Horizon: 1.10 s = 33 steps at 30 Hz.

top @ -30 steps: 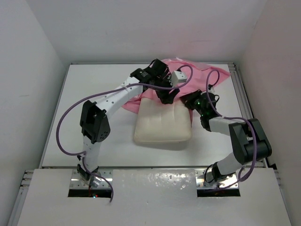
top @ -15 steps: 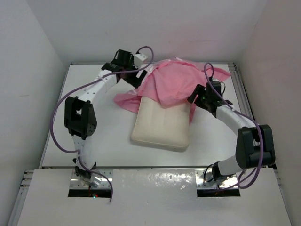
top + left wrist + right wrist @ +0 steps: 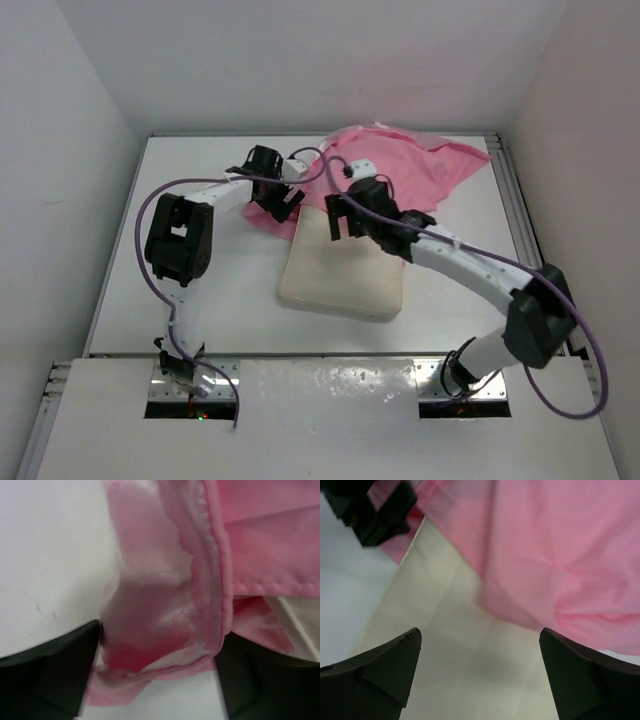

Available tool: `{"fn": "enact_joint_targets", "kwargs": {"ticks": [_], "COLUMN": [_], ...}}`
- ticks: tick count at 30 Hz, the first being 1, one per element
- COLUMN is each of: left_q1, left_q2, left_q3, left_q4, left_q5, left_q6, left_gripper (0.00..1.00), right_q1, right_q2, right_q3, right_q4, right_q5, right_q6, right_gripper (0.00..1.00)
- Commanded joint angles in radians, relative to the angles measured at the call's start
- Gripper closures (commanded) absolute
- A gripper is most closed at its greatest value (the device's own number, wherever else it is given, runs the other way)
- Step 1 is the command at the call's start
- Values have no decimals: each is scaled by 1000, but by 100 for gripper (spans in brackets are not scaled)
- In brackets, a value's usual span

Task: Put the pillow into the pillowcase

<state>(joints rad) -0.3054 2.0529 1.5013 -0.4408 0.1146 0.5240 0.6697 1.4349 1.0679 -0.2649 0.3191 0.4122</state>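
ok so here's where I'm at: the pillow [image 3: 340,275] is lying flat in the middle of the white table [image 3: 200,300]. The pink pillowcase [image 3: 410,170] is bunched over its far end and spreads off toward the upper right of the overhead view. The near part of the pillow is all bare cream. My left claw [image 3: 283,203] is at the pillow's far left corner, right at the left edge of the pink stuff. On its wrist cam the fingers are spread wide, and a shiny fold of pillowcase with the stitched hem sits in the gap, touching both fingers as far as I can tell. A sliver of cream pillow peeks out at the right edge and there's bare table in the upper left. So that one's wide, not pinching. My right claw [image 3: 337,218] is just to the right of the left one, over the far end of the pillow where the pink edge crosses it. Its cam shows both fingers wide apart with nothing gripped between them. Below them, cream pillow fills the lower middle and the pillowcase drapes across the upper right.
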Motion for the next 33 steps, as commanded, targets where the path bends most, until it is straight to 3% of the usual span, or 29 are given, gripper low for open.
{"fn": "enact_joint_targets", "kwargs": {"ticks": [1, 2, 3, 4, 12, 16, 18, 20, 21, 23, 28, 33], "left_q1": [9, 9, 9, 14, 25, 20, 17, 14, 12, 11, 23, 3], "left_q2": [53, 64, 76, 69, -227, -272, -287, -300, -303, -310, -341, -385], "left_q3": [17, 46, 60, 66, -189, -207, -214, -222, -222, -213, -142, -81], "left_q4": [56, 24, -10, -65, -67, -95, -99, -104, -116, -134, -182, -239], "left_q5": [118, 138, 164, 189, 371, 419, 442, 468, 488, 500, 508, 528], "left_q6": [22, 19, 19, 13, -74, -110, -120, -121, -119, -105, -93, -44], "left_gripper": [26, 42, 78, 100, 100, 100, 100, 100, 100, 100, 100, 100], "right_q1": [94, 137, 157, 177, 188, 133, 125, 126, 125, 107, 16, -70], "right_q2": [140, 163, 189, 237, 433, 541, 564, 593, 601, 599, 474, 303], "right_q3": [76, 84, 92, 101, 147, 156, 162, 184, 213, 228, 155, 153], "right_q4": [-5, 16, 39, 93, 78, 76, 166, 205, 210, 220, 386, 499], "right_q5": [104, 89, 95, 110, 167, 57, -34, -57, -58, -80, -170, -59], "right_q6": [31, 60, 66, 74, 318, 451, 444, 421, 422, 431, 487, 569], "right_gripper": [1, 1, 1, 1, 1, 1, 15, 35, 64, 99, 100, 100]}}
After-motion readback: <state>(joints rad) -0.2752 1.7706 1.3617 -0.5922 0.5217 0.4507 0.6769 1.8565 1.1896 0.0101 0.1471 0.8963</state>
